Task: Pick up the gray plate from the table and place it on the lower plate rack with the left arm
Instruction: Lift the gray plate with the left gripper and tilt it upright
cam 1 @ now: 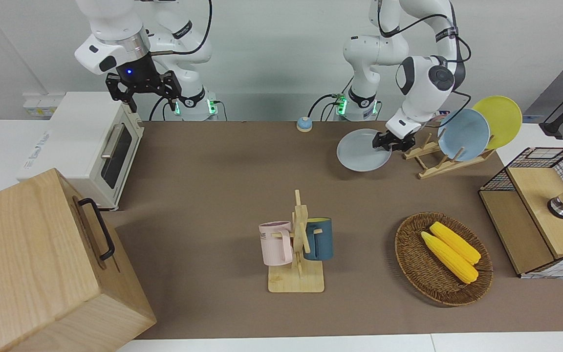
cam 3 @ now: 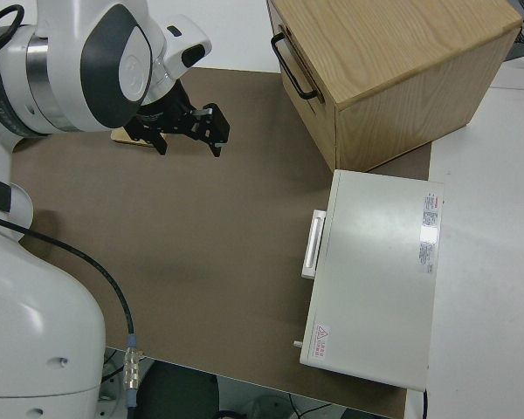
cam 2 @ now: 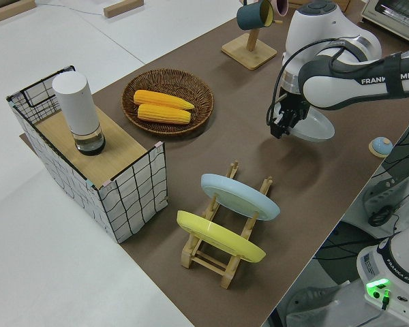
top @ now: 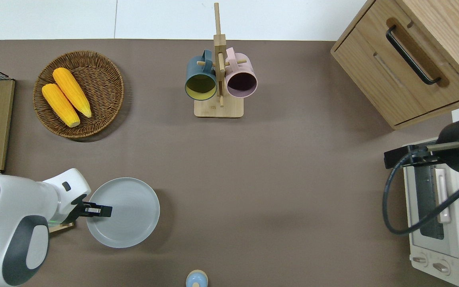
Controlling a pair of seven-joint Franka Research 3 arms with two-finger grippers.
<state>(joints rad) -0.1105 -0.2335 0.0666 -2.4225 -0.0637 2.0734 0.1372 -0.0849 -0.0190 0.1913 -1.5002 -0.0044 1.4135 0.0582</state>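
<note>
I have the left tool [top: 101, 210] clamped on the rim of the gray plate [top: 128, 213], which looks lifted just off the table [top: 253, 167] beside the lower plate rack [cam 1: 438, 161]. The right arm is parked.

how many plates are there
3: the gray plate in the left gripper, the blue plate and yellow plate standing in the rack.

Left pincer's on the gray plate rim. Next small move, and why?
Probably carry it toward the lower plate rack: the left pincer is shut on the gray plate, which looks raised off the table, and the rack's slots nearest the plate are free beside the blue plate.
</note>
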